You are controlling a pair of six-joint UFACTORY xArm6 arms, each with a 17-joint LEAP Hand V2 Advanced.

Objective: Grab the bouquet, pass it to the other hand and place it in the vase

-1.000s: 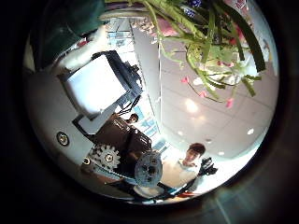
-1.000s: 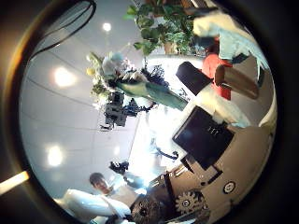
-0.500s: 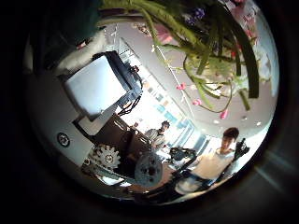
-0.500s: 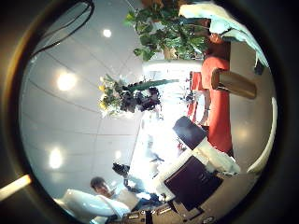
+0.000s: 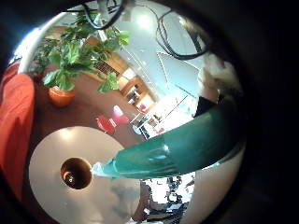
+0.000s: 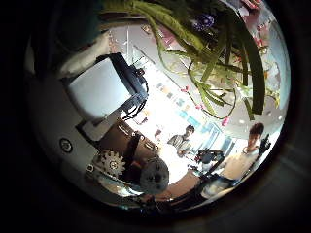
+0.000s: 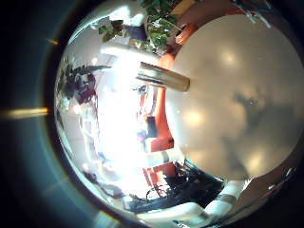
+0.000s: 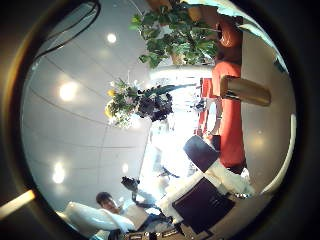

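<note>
We see the bouquet (image 8: 128,100) up in the air, well clear of the round, smooth surface (image 7: 237,104). It is a loose bunch of small blossoms and long, narrow leaves above a tapering, cone-shaped wrap. In the right thumb side view the left hand (image 8: 158,105) sits at the bunch's stem end, so we take its fingers to be clasped round the wrap. That wrap fills much of the left little finger side view, lying close against the palm. Its narrow end points toward the open mouth of the vase (image 5: 75,173). The vase is a plain, glossy cylinder standing upright on the surface. Of the right hand (image 8: 205,200) only blocky segments show at the edge. We cannot tell whether its fingers are spread or curled.
</note>
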